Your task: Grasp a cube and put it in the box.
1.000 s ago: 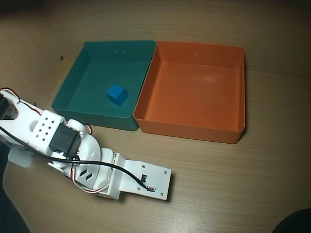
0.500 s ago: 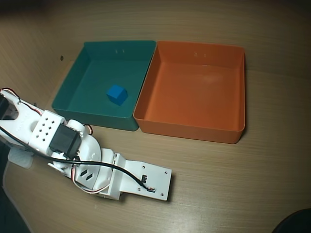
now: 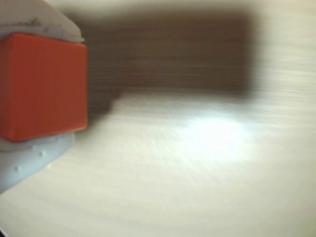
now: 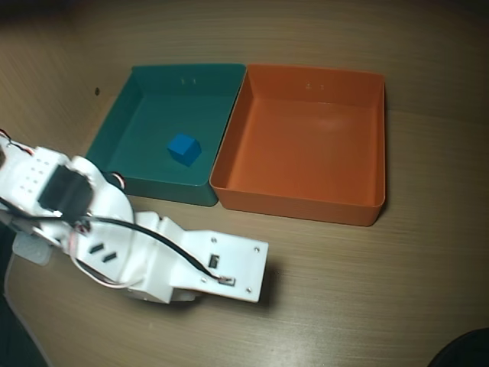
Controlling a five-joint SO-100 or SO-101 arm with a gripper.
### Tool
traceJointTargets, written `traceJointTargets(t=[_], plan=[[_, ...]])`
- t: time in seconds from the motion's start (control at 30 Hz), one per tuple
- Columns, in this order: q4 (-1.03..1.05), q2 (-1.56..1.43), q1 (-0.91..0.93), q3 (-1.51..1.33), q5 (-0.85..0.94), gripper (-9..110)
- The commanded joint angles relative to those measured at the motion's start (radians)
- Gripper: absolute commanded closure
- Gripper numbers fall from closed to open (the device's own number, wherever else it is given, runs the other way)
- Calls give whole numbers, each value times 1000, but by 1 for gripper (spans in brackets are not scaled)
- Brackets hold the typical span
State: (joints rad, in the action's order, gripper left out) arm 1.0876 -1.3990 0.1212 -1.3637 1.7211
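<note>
Clearly, at the left edge of the wrist view the gripper [image 3: 42, 86] clamps the orange cube [image 3: 42, 84] over bare table [image 3: 197, 187]. Overhead, the arm [image 4: 153, 264] sits lower left; the orange box [image 4: 306, 145] at upper right touches the teal tray [image 4: 153, 115], which holds a blue cube [image 4: 183, 149].

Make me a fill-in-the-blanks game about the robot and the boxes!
1. The little blue cube sits inside the ____ tray.
2. In the wrist view, the gripper is clamped on a cube whose colour is ____.
3. The orange box has ____ cubes in it right now.
4. In the overhead view, the orange box is to the ____ of the teal one.

Missing words: teal-green; orange; no; right
</note>
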Motion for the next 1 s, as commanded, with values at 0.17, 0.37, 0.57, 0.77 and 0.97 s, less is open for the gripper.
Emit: traceJointTargets(t=[0.17, 0.37, 0.57, 0.77, 0.97], plan=[[-12, -250, -109, 48, 8, 107], [-14, -293, -199, 48, -3, 107], [-14, -288, -275, 94, -6, 107], [3, -219, -305, 249, -8, 107], [3, -75, -345, 391, -8, 107]])
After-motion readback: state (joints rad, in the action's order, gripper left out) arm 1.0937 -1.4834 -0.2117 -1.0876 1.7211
